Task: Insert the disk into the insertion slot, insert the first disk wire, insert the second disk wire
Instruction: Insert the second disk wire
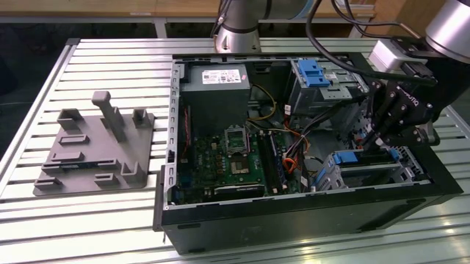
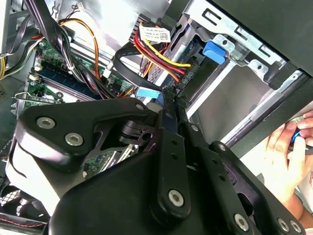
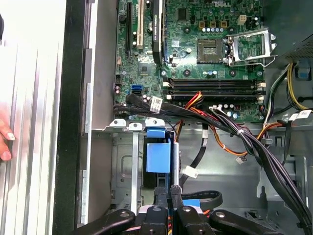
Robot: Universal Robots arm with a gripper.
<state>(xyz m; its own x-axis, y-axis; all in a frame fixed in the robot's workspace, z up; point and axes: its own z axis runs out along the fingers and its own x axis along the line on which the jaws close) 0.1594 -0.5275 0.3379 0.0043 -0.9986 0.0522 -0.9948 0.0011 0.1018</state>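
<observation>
Lower right of the exterior view: the gripper [image 1: 382, 140] is hanging low inside the open computer case [image 1: 294, 220], reaching down from the arm.
Fingers: in both wrist views they are sitting pressed close together [image 3: 166, 190]. I cannot tell if they are pinching something thin.
Right at the tips: in the second wrist view, a black flat wire with a blue end [image 2: 146, 92] is lying just beside the fingers [image 2: 172, 105].
Disk: the disk [image 1: 345, 159] is sitting in the insertion slot [image 1: 367, 177], just below the gripper in the exterior view. Its blue frame is poking out.
Which way: in the first wrist view, the blue frame [image 3: 159, 156] is lying straight out past the fingertips, very near. I think the disk's long side is running across the exterior view, left to right.
Farther out: the green board [image 1: 235, 159] is lying in the middle of the exterior view. The taller cage with a blue latch [image 1: 312, 71] is standing at the upper right.
Outside the case: a person's hand [image 2: 283, 152] is resting near the case wall.
</observation>
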